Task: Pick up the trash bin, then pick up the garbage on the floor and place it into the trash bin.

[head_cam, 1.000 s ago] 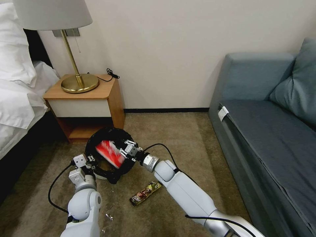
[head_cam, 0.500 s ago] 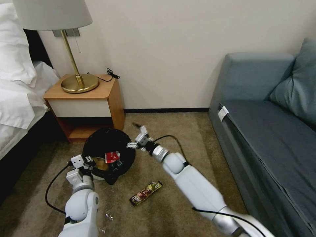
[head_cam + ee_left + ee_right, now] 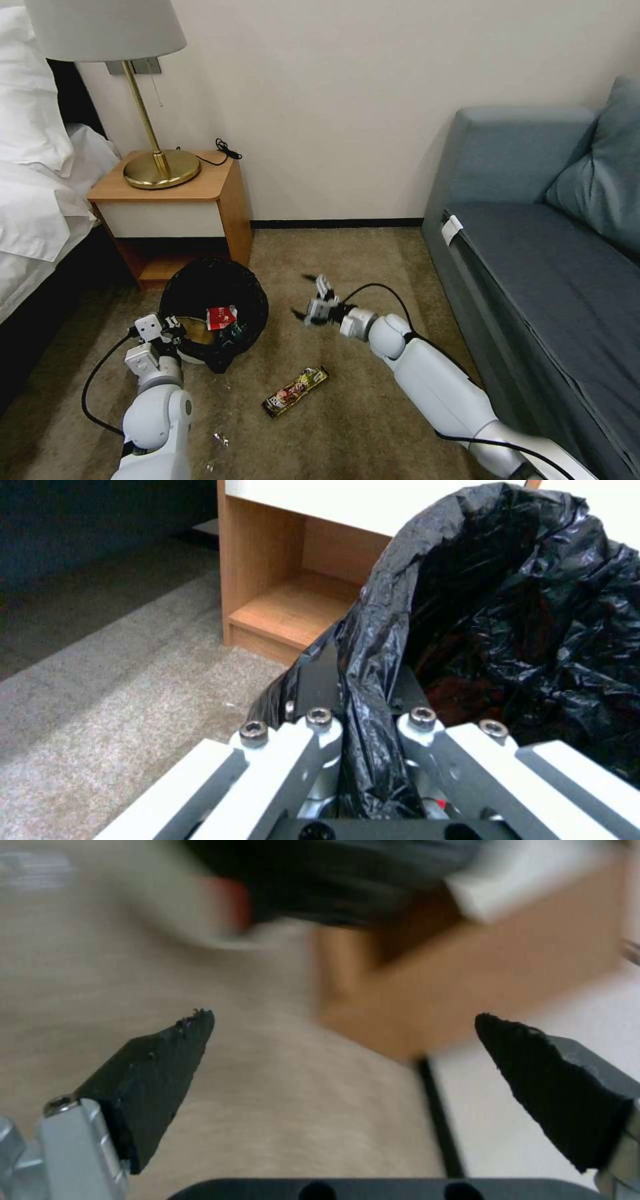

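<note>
Black plastic, crinkled and shiny, drapes over the rim of the trash bin [image 3: 213, 313], which sits tilted just off the carpet [image 3: 347, 413] in front of the wooden nightstand [image 3: 175, 213]. The left gripper [image 3: 175, 328] has its jaws clamped on the near edge of that rim, the bag pinched between them, as the left wrist view shows plainly [image 3: 365, 730]. Down inside the bin I can see a red-and-white packet [image 3: 221, 317] lying on top of something brown [image 3: 197, 330].

Off to the bin's right, apart from it, the right gripper [image 3: 308, 295] hangs above the carpet with its jaws spread wide and nothing between them; the black fingertips [image 3: 160, 1065] stand well apart in the right wrist view.

On the floor nearer the robot lies a dark snack wrapper [image 3: 295, 391], flat on the carpet between the two arms. A brass lamp [image 3: 157, 160] stands on the nightstand, and a grey-blue sofa [image 3: 547, 253] runs along the right side.
</note>
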### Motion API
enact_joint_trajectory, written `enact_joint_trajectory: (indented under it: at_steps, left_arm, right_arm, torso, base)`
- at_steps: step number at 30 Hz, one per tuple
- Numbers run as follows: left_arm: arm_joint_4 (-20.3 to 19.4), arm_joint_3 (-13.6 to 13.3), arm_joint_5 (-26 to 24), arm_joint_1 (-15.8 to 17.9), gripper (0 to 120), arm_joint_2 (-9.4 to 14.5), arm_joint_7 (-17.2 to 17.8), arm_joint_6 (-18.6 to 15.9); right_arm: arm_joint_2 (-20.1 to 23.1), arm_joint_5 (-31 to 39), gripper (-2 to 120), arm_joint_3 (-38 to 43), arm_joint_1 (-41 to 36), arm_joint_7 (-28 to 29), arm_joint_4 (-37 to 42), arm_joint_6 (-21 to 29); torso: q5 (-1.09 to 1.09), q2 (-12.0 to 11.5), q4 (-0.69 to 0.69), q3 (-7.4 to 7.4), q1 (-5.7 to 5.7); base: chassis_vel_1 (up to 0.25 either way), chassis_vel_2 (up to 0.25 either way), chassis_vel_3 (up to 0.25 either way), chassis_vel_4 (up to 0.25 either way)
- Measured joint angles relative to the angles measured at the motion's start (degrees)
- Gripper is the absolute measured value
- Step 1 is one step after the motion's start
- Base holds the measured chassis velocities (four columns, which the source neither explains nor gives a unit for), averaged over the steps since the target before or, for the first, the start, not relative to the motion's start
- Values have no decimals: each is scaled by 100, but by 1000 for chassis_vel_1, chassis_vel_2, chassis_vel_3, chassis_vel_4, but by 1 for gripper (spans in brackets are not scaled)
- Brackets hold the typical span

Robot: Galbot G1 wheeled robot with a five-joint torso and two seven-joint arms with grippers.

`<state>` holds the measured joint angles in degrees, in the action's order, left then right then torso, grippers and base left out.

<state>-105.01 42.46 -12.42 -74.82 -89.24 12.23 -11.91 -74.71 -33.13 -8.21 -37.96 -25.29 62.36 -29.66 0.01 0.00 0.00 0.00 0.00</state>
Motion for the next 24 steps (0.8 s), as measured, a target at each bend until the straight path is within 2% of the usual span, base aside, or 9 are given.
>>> enact_joint_trajectory:
  at_steps: [1, 4, 6, 7, 15, 18, 22, 24]
  left_arm:
    - [-1, -1, 2, -3, 4, -2, 0, -2]
    - [0, 0, 5, -3, 4, -3, 0, -2]
    - [51, -7, 10, 0, 4, -24, 0, -2]
    - [61, -16, 10, 0, 4, -33, 1, -2]
    - [82, -34, -7, 20, 4, -67, 16, -1]
    - [82, -18, -10, 25, 4, -65, 17, 0]
    - [81, 2, -27, 23, 4, -68, 35, 6]
    - [81, -2, -42, -6, 4, -81, 45, 20]
  right_arm:
    - [29, -112, 100, 28, -41, -583, 52, -265]
    - [40, -158, 100, 51, -71, -902, 98, -402]
    - [55, -383, 100, 132, -119, -1579, 181, -707]
    - [58, -467, 100, 141, -130, -1669, 181, -766]
    - [-38, -1319, 100, 270, -339, -1891, -208, -1017]
    - [-55, -1413, 100, 297, -349, -1904, -264, -1023]
    - [-142, -1696, 100, 394, -354, -1699, -598, -1035]
    - [-198, -2033, 100, 445, -357, -1423, -780, -1033]
  torso:
    - [-1, 0, 0, 0, 0]
    - [0, 0, -1, 0, 0]
    - [-2, 0, 0, 0, 0]
    - [-2, 0, 0, 0, 0]
    - [-1, 0, -1, -1, 0]
    - [-1, 0, -1, -1, 0]
    - [-1, 0, -1, -1, 0]
    - [-1, 0, 0, -1, 0]
  base:
    - [0, 0, 0, 0]
    - [0, 0, 0, 0]
    - [0, 0, 0, 0]
    - [0, 0, 0, 0]
    - [0, 0, 0, 0]
    - [0, 0, 0, 0]
    - [0, 0, 0, 0]
    - [0, 0, 0, 0]
